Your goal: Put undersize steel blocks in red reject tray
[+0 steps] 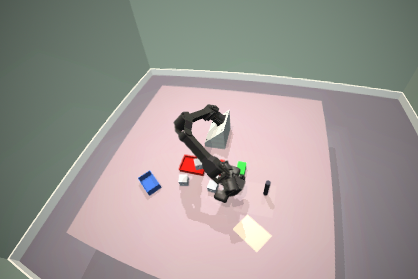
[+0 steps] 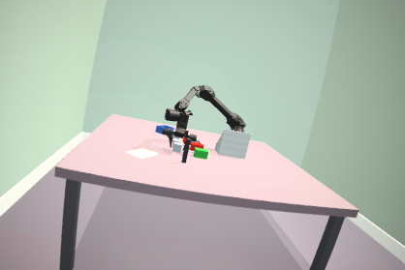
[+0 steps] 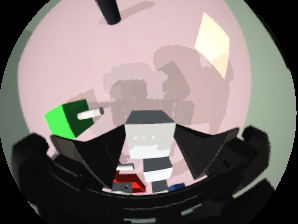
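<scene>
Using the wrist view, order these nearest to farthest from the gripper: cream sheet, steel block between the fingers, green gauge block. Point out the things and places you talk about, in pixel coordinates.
1. Pale steel block (image 3: 150,140), between the open fingers
2. Green gauge block (image 3: 61,121), image left
3. Cream flat sheet (image 3: 212,42), upper right

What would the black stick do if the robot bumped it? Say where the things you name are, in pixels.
The black stick (image 1: 267,188) (image 2: 185,151) (image 3: 109,11) might topple easily, since it stands upright and looks tall and thin. Its straight shape suggests it's stiff, so it probably wouldn't bend.
</scene>
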